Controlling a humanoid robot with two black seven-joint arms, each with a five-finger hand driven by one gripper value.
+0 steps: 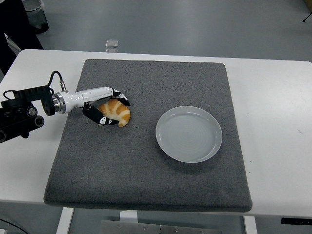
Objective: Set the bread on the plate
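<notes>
A golden croissant (117,111) lies on the left half of the grey mat (151,170). My left hand (111,110) reaches in from the left edge and its fingers curl around the croissant, the upper fingers (121,96) over its top and the thumb below it. The croissant still rests on the mat. A white round plate (189,133) sits on the mat to the right of the croissant, with nothing on it. My right arm does not show.
The white table (273,97) extends beyond the mat on all sides but the near one. A small grey object (111,44) lies on the floor beyond the table's far edge. A person's dark clothing (14,24) shows at the top left corner.
</notes>
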